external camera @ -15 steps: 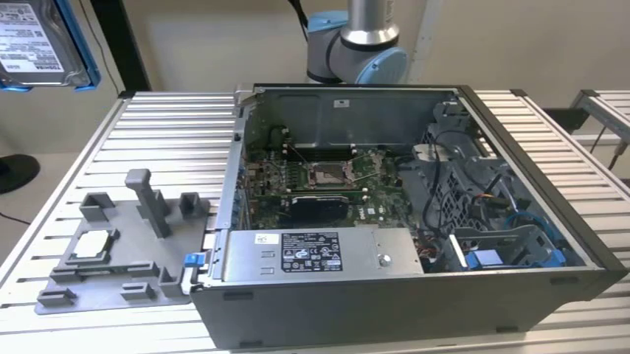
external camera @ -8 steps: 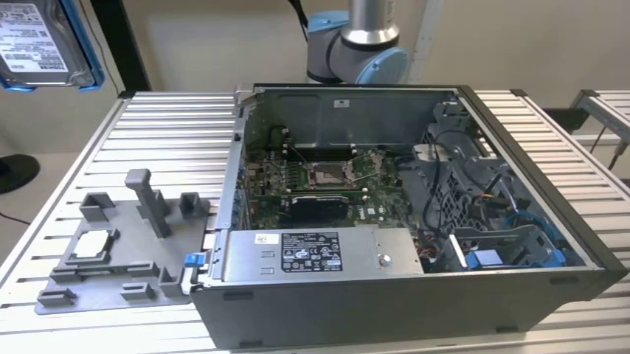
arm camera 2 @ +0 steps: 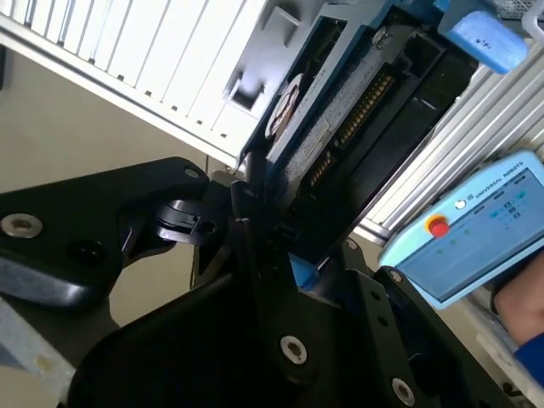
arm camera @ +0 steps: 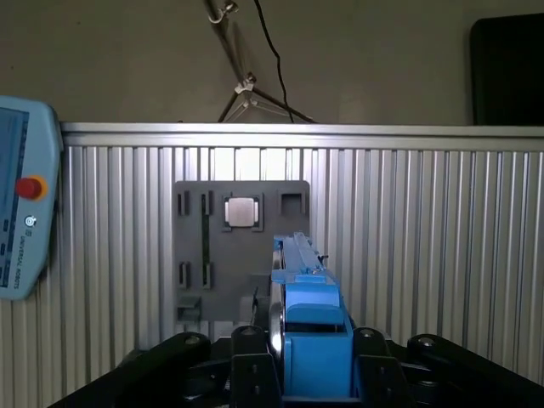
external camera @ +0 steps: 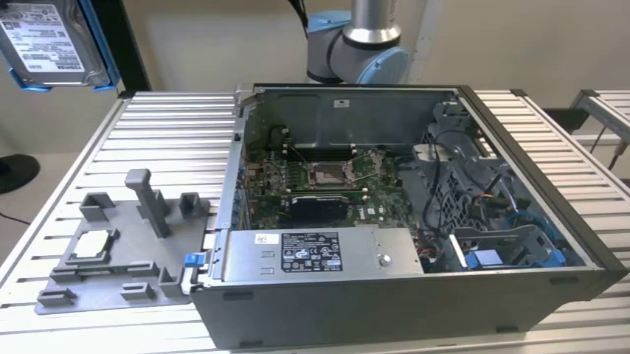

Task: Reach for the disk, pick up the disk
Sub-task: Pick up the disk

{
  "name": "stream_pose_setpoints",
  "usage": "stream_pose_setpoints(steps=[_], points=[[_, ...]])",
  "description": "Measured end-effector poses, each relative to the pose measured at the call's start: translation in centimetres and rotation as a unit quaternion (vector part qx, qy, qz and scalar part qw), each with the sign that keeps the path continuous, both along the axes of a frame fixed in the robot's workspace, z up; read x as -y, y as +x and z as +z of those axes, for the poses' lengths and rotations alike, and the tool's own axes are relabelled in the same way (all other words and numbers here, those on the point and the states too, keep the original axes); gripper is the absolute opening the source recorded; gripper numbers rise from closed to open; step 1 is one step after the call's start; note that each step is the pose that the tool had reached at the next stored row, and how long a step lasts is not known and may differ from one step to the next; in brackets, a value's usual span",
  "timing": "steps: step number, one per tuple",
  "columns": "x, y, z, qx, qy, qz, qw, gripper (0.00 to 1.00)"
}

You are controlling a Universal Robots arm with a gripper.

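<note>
Disk (arm camera: 297, 263) clamped edge-on in the gripper (arm camera: 308, 340): in the first wrist view the black fingers (arm camera: 246, 357) press on either side of its blue plastic bracket, and the thin silver body runs away from the camera. In the second wrist view the gripper (arm camera 2: 285, 246) closes on the lower end of the disk (arm camera 2: 340, 110). That view shows the disk's dark underside, a row of connector pins and a blue bracket tab at the far corner.

In the exterior view the disk (external camera: 54, 44) hangs in the air at the upper left, well above the table (external camera: 147, 140). Its flat silver face with the white printed label is turned to the camera, and the blue bracket frames its lower corners and side.

Beyond the held disk in the first wrist view, the grey stand (arm camera: 242, 272) lies flat on the slatted table (arm camera: 425, 255), with the small square processor chip (arm camera: 242, 212) seated in it. The exterior view shows the stand (external camera: 118, 251) with its upright posts just beside the open computer case (external camera: 394, 302), whose board and cables are exposed. The arm (external camera: 359, 37) rises behind the case.

A hand (arm camera 2: 520, 293) holds a light blue teach pendant (arm camera 2: 476, 229) beside the table, and the pendant (arm camera: 21, 212) also appears in the first wrist view
</note>
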State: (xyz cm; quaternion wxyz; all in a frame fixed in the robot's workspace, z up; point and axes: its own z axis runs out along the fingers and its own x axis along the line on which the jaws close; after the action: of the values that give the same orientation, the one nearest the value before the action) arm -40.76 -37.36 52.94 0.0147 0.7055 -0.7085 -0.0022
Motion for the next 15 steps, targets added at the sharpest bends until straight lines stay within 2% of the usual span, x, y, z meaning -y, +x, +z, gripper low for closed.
stream_pose_setpoints(steps=[15], points=[[0.0,3.2,-0.08,-0.0001,0.0,0.0,1.0,0.0]])
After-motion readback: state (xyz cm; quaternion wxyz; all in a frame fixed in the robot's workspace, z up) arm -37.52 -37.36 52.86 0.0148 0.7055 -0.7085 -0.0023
